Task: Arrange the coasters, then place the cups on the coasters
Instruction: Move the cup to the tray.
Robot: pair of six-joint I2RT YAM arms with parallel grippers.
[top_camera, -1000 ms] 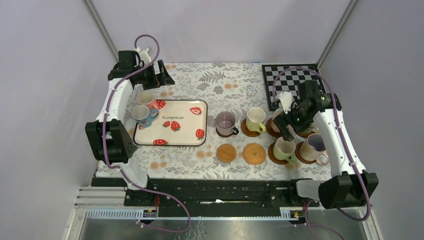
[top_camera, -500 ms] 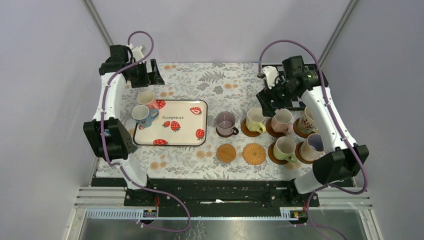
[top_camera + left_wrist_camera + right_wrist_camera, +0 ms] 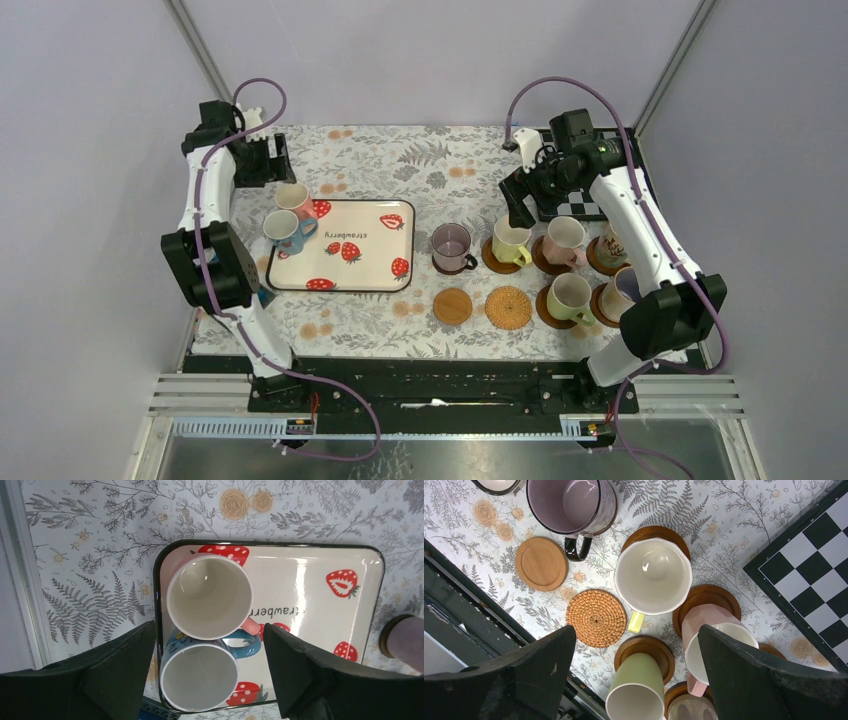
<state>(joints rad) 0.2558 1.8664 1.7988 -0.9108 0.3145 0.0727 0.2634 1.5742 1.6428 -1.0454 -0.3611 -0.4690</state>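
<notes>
only one readable txt: the word "strawberry", thin dark lettering, printed on the tray (image 3: 375, 255) btw the red strawberry pics

top view: whole word shows, upside down from the cam, just right of the blue mug (image 3: 284, 229)

left wrist view: same word on the tray (image 3: 320, 600), upside down again, only the middle letters legible; one end runs up to the pink mug (image 3: 209, 596) handle, other end washed out by glare

blue mug has a small print on its side, too small to tell if it's txt
</notes>
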